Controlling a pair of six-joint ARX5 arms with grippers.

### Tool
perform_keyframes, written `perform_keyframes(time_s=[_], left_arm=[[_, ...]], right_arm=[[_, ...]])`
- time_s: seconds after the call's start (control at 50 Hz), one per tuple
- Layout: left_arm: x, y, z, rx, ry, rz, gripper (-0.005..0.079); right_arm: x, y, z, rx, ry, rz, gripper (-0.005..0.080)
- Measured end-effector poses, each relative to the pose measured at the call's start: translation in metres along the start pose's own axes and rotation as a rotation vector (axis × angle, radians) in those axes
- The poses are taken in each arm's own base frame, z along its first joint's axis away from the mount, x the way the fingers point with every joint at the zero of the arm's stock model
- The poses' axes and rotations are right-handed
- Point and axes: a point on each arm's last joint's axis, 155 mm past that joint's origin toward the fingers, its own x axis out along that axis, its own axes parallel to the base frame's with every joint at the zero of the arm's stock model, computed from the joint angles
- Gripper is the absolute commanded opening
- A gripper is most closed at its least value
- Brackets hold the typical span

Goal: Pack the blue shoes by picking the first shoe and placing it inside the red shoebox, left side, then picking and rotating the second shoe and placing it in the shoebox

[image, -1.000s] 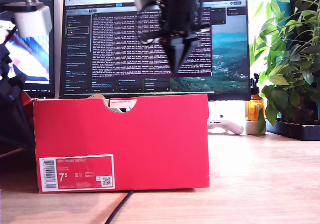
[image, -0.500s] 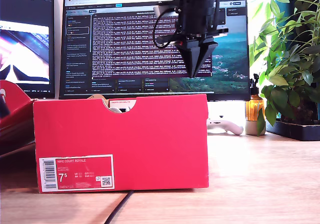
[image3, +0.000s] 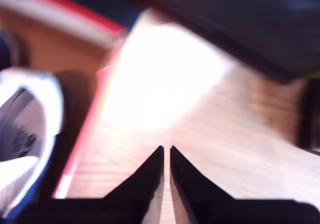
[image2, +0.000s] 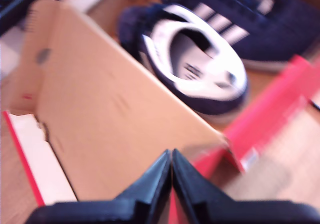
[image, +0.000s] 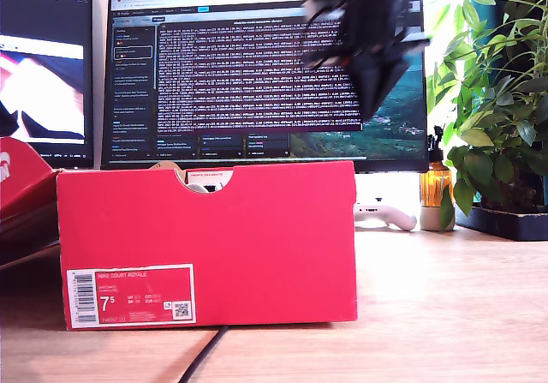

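Observation:
The red shoebox (image: 210,242) stands on the wooden table with its notch and white "7.5" label facing the exterior camera. Both blue shoes (image2: 200,58) lie side by side past a tan cardboard flap (image2: 100,98), bordered by a red box wall (image2: 270,119). My first gripper (image2: 171,156) hovers above that flap, shut and holding nothing. My second gripper (image3: 166,151) is shut and holding nothing over bare table, with a shoe's white lining (image3: 25,134) and a red box edge (image3: 82,144) beside it. A blurred dark arm (image: 377,49) hangs high, above the box's corner at the exterior view's right.
A red lid piece (image: 21,194) leans at the exterior view's left. Two monitors (image: 257,74) stand behind the box. A white controller (image: 385,213), an amber bottle (image: 437,186) and a potted plant (image: 497,117) stand at the exterior view's right. A black cable (image: 205,353) runs under the box.
The dark arm has swung from above the box's middle toward the exterior view's right and is now motion-blurred. The arm seen earlier at the exterior view's left has mostly left the frame.

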Motion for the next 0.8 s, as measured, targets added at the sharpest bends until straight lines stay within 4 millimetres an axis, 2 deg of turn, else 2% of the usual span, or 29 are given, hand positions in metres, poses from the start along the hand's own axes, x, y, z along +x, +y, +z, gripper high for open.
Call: perform_keyframes(time_s=[0.12,0.26,0.4,0.56,0.66,0.8], left_arm=[[0.000,0.013,0.008,-0.042,-0.044,0.023,-0.0011],[-0.001,0.022,0.012,-0.091,-0.072,0.019,-0.0011],[-0.003,0.031,0.025,-0.138,-0.136,0.028,-0.0011],[-0.011,0.053,0.056,-0.201,-0.271,0.098,-0.0011],[-0.013,0.063,0.058,-0.233,-0.285,0.136,-0.0011],[-0.015,0.074,0.063,-0.240,-0.313,0.175,-0.0011]], right_arm=[[-0.024,-0.017,0.001,0.036,-0.073,-0.023,-0.0005],[-0.042,-0.023,-0.010,0.058,-0.145,-0.029,-0.0005],[-0.037,-0.022,-0.035,0.067,-0.167,-0.033,-0.0005],[-0.022,-0.026,-0.070,0.097,-0.180,-0.069,-0.0005],[-0.019,-0.031,-0.088,0.113,-0.216,-0.102,-0.0005],[-0.030,-0.038,-0.093,0.145,-0.320,-0.128,-0.0005]])
